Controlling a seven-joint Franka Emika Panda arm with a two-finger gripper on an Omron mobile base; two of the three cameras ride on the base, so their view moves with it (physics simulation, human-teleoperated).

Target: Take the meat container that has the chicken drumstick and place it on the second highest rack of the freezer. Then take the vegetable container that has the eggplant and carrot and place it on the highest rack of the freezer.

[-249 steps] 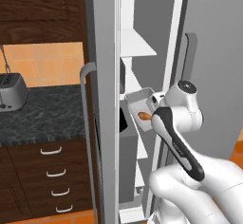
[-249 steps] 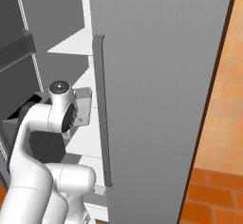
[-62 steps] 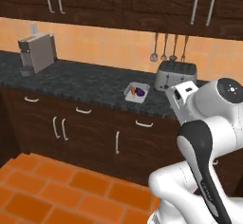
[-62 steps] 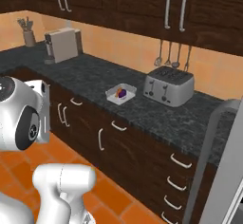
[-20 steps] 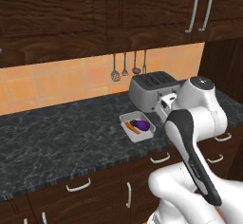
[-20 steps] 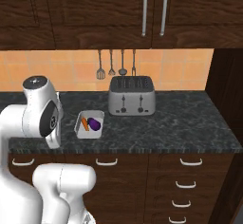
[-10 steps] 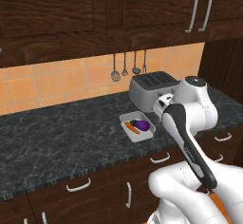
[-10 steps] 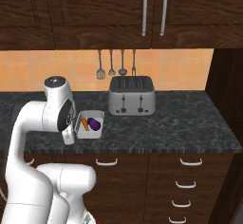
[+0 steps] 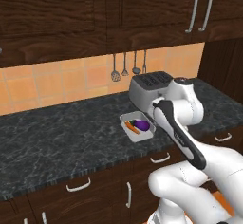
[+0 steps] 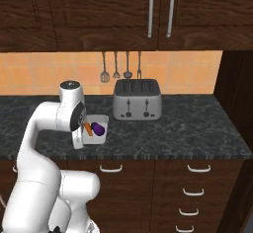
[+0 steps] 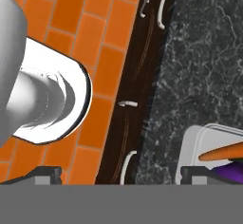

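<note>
1. The gripper hangs with jaws spread wide, empty, over the counter edge.
2. The vegetable container, on the counter just before the toaster, holds the eggplant and carrot.

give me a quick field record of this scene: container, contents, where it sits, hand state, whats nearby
container: small white vegetable container on the dark speckled counter, near its front edge
contents: eggplant and carrot, lying side by side
hand: the hand is open and empty, poised over the counter's front edge beside the container
contact: none visible with the container
nearby: silver toaster behind the container; utensils hanging on the orange tile wall
below: dark wood drawers with curved handles
</note>
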